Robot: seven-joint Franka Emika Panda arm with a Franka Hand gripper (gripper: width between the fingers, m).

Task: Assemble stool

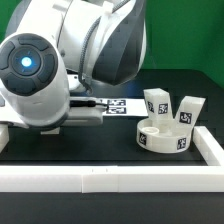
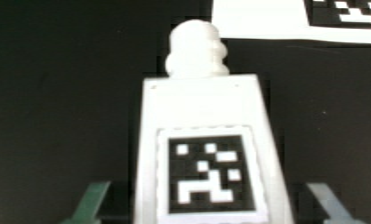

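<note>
The round white stool seat [image 1: 168, 138] sits on the black table at the exterior view's right. Two white tagged legs [image 1: 157, 103] [image 1: 187, 112] stand up from it, leaning apart. In the wrist view a third white leg [image 2: 203, 140] with a black-and-white tag lies lengthwise between my fingers, its ribbed screw tip [image 2: 198, 50] pointing away. My gripper [image 2: 208, 205] straddles the leg's near end. Its fingers [image 2: 98, 200] stand open, with a dark gap on each side of the leg. In the exterior view the arm's body [image 1: 60, 60] hides the gripper and most of this leg.
The marker board [image 2: 288, 20] lies just beyond the leg's tip and also shows in the exterior view [image 1: 115, 103] behind the arm. White border rails run along the table's front [image 1: 110, 178] and right side [image 1: 212, 145].
</note>
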